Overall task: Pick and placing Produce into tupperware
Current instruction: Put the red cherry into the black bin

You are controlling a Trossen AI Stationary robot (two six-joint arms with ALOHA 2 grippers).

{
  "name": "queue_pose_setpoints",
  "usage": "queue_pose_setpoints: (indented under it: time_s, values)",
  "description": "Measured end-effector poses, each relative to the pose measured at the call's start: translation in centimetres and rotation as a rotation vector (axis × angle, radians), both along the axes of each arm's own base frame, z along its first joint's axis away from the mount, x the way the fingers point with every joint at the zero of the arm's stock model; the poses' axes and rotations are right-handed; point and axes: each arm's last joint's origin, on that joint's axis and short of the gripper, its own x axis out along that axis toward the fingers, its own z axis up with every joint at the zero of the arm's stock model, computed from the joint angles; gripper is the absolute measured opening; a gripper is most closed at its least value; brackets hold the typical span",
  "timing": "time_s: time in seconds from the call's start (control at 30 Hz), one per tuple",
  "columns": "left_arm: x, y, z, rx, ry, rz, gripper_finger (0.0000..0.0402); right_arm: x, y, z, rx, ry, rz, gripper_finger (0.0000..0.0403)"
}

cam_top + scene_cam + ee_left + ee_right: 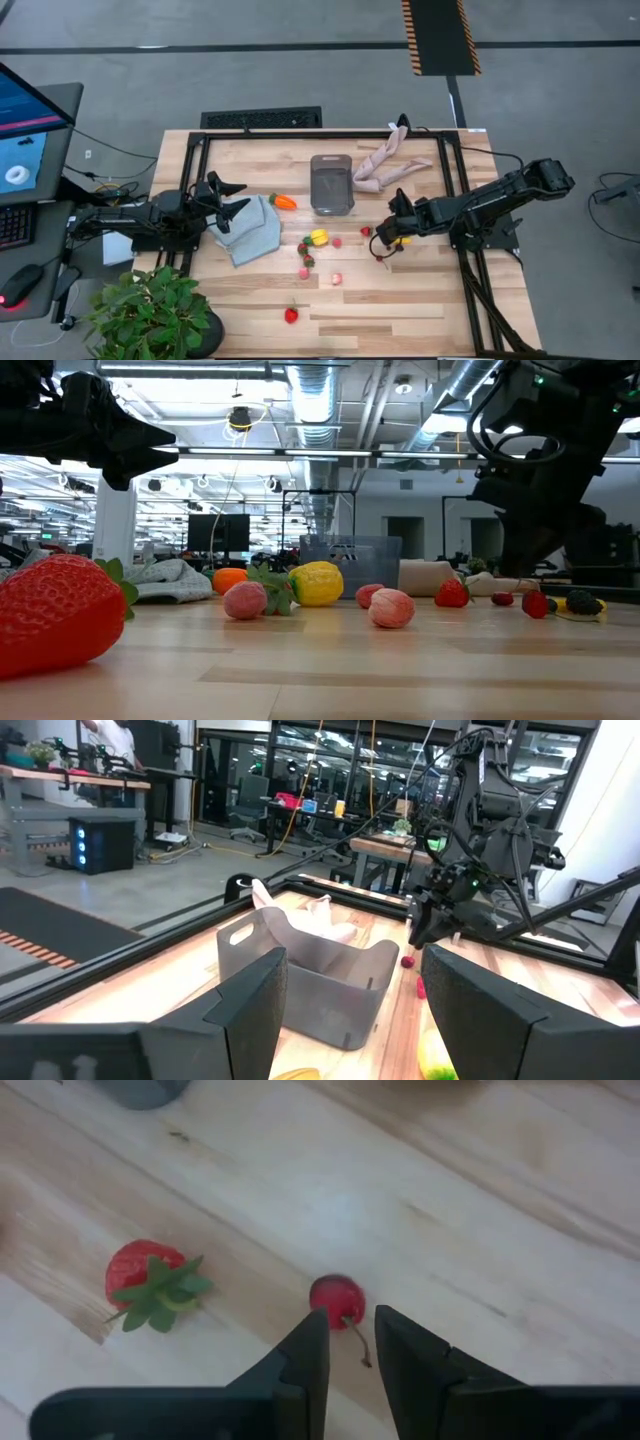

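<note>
The clear-grey tupperware [331, 183] stands empty at the table's far middle; it also shows in the left wrist view [320, 975]. Produce lies loose on the table: an orange carrot [283, 201], a yellow bell pepper, strawberries [291, 314], pink berries [337, 279]. My right gripper [384, 243] is low over the table at the right, its fingers a little apart [352, 1345]. A small red cherry [336, 1295] lies just ahead of its fingertips, with its stem [356, 1342] in the gap. A strawberry [150, 1275] lies beside it. My left gripper [240, 197] is open and empty [355, 990] above the cloth. My right gripper's fingers point down, one on either side of the cherry's stem [356, 1342]. I cannot tell whether they touch it. The cherry lies on the table.
A folded grey-blue cloth [250, 230] lies under my left gripper. A beige limb-shaped object [390, 165] lies at the far right beside the tub. A potted plant [150, 315] stands at the near left corner. A black frame [300, 133] runs along the table's edges.
</note>
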Motion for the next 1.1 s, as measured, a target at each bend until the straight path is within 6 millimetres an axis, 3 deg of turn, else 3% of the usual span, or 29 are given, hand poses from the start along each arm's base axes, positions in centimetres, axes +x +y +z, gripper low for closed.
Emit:
queue_pose_setpoints:
  time_s: [0.53,0.9,1.1]
  values:
    - [0.0,0.0,-0.01,-0.007,-0.002,-0.001,0.0222,-0.03,0.18,-0.06,0.055,0.011,0.016,0.0104]
    - [0.0,0.0,-0.01,-0.007,-0.002,-0.001,0.0222,-0.02,0.19,-0.05,0.057,0.011,0.016,0.0018]
    - [0.0,0.0,0.0,-0.007,-0.002,-0.001,0.0222,-0.01,0.19,-0.05,0.057,0.01,0.015,0.0031]
